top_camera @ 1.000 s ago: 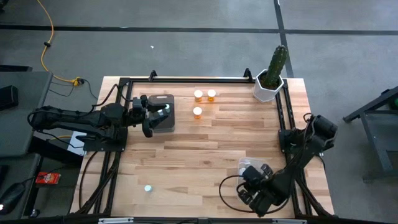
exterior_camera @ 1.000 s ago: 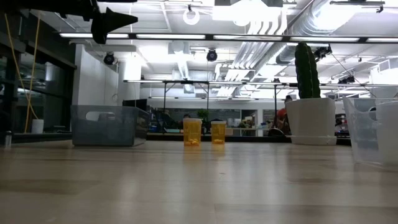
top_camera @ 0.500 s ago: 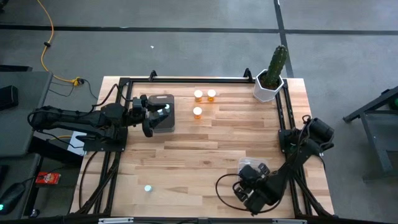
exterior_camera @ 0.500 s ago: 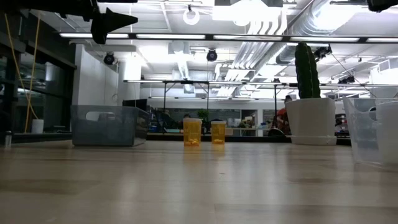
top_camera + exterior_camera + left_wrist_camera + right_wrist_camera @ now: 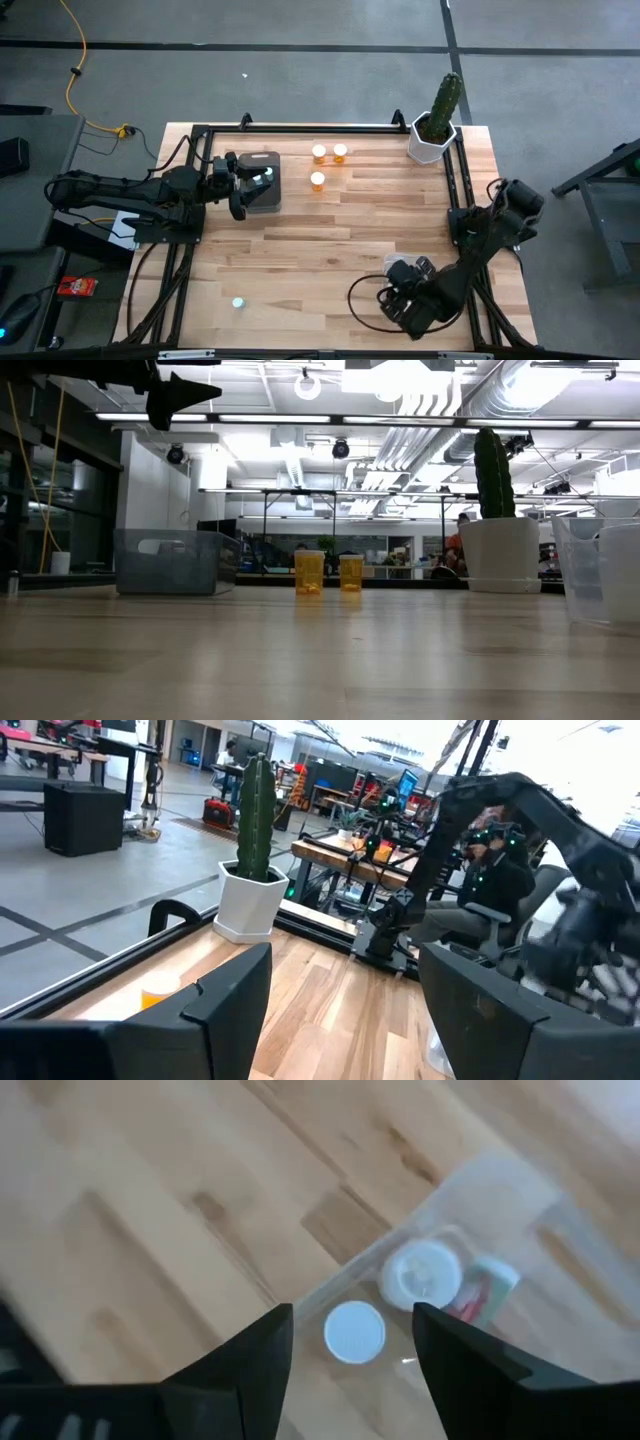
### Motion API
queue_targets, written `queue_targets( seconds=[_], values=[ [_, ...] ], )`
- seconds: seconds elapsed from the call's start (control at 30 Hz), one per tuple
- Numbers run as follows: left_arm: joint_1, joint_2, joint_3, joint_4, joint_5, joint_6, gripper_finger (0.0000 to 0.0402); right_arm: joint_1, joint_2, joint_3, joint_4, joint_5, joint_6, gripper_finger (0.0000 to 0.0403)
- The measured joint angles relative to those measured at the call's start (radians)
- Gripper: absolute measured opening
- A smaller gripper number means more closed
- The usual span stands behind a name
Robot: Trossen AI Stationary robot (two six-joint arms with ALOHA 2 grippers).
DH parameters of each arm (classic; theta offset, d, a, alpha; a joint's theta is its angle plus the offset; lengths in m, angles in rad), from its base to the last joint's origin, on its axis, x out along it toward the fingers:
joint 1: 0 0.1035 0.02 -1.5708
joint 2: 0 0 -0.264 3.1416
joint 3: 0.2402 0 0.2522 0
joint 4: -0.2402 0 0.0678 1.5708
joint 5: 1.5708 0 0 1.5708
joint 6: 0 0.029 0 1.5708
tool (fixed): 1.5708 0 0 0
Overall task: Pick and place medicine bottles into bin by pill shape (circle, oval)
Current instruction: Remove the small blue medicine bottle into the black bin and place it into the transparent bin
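Since a second earlier, only the right arm had shifted slightly above the clear bin (image 5: 400,268), and its fingers had spread apart; everything else lay as before.

On the counter (image 5: 330,240), taking the cactus (image 5: 445,100) in its far corner as the landmark: the grey bin (image 5: 262,182) sat well to its left, along the far part of the counter. The left gripper (image 5: 238,190) hung over that bin's left edge, fingers released and empty. The clear bin stood near the front edge, on the cactus's side, well apart from it. The right gripper (image 5: 352,1342) hovered just above this bin, fingers released, grasping nothing.

Three orange bottles (image 5: 329,163) stood between the cactus and the grey bin, two side by side and one just nearer the front. In the right wrist view, a white-capped bottle (image 5: 423,1273) and a pale-topped bottle (image 5: 354,1330) showed inside the clear bin, directly under the fingers. One small teal-topped bottle (image 5: 238,302) stood alone at the front, far from the cactus on the opposite side.

Risk from here: pulling away low, the open fingers could catch the clear bin's wall and drag or tip the light bin. Among the close-set orange bottles, wide fingers might knock a neighbour over.
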Motion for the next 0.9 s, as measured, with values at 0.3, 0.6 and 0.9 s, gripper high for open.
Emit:
queue_targets(
  seconds=[0.3,0.6,0.9],
  values=[
    [0.000,0.000,0.000,0.000,0.006,-0.001,0.0241,-0.209,-0.273,0.000,0.066,0.135,-0.388,0.0201],
    [0.000,0.000,0.000,0.000,0.009,-0.001,0.0241,-0.586,-0.339,-0.394,0.884,-0.138,-0.951,0.0201],
    [0.000,0.000,0.000,0.001,0.012,0.001,0.0241,-0.801,-0.328,-0.633,1.589,-0.197,-1.089,0.0201]
  ],
)
